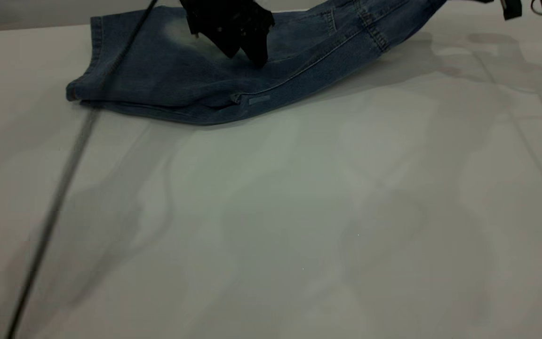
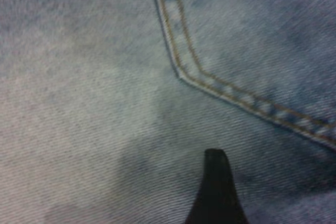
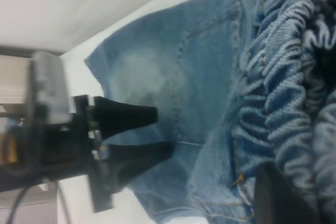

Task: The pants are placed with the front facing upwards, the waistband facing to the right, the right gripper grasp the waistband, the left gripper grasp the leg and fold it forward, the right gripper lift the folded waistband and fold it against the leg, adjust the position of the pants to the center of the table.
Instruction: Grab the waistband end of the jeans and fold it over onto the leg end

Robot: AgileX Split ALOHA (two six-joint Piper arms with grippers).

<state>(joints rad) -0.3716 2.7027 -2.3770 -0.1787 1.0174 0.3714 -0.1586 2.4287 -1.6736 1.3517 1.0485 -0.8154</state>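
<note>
We see the pants (image 1: 195, 80) lying at the far edge of the worktop (image 1: 299, 212), towards its left half, folded lengthwise so that one leg lies over the other. The leg hem sits at the exterior view's left, flat on the surface. The right end of the pants rises off the worktop and runs out of the top of the picture, and its shadow falls on the worktop beneath.

The left gripper (image 1: 247, 52) comes down from above onto the middle of the pants, beside the pale faded patch (image 1: 177, 30). Its fingers stand spread apart, tips on or just above the denim, with no cloth between them. In its own wrist view one dark fingertip (image 2: 216, 182) rests against the faded denim near a pocket seam (image 2: 220, 85) with tan stitching. The right wrist view shows this gripper farther off, released, over the patch.

The right gripper (image 3: 283, 198) is mostly out of the exterior view. In its wrist view the ruffled waistband (image 3: 286, 93) bunches up close against one dark finger, so it appears clenched on the waistband, holding that end up.
</note>
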